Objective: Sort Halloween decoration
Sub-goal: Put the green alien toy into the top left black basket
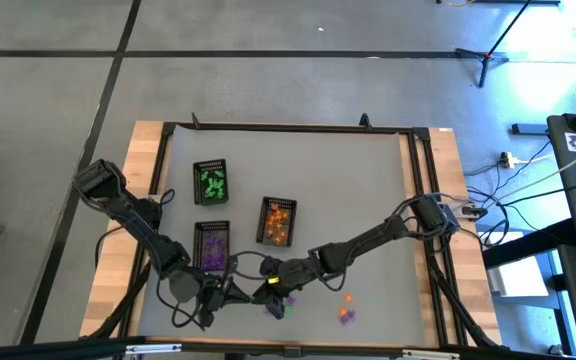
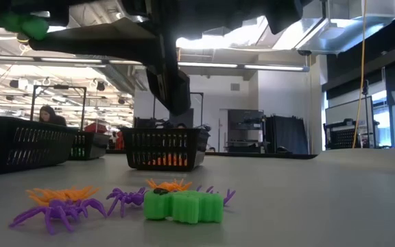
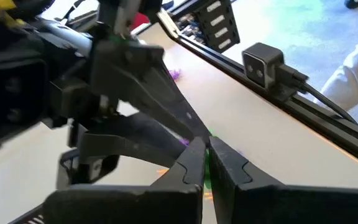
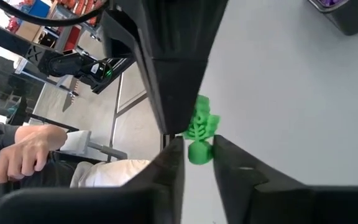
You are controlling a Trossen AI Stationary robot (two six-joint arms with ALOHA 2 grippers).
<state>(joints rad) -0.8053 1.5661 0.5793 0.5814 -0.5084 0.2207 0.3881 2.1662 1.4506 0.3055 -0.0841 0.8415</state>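
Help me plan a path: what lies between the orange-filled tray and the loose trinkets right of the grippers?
High view: only the right arm crosses between the tray and the loose trinkets.

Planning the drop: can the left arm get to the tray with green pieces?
Probably yes. The green tray sits upright; only the purple tray stands between it and the left gripper, passable from above.

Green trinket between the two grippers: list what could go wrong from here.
1. The left gripper, shut, pinches only an edge of the green trinket; it may slip as the right gripper backs off.
2. A drop would land it among the loose spiders on the table.
3. The grippers crowd each other and could knock together.
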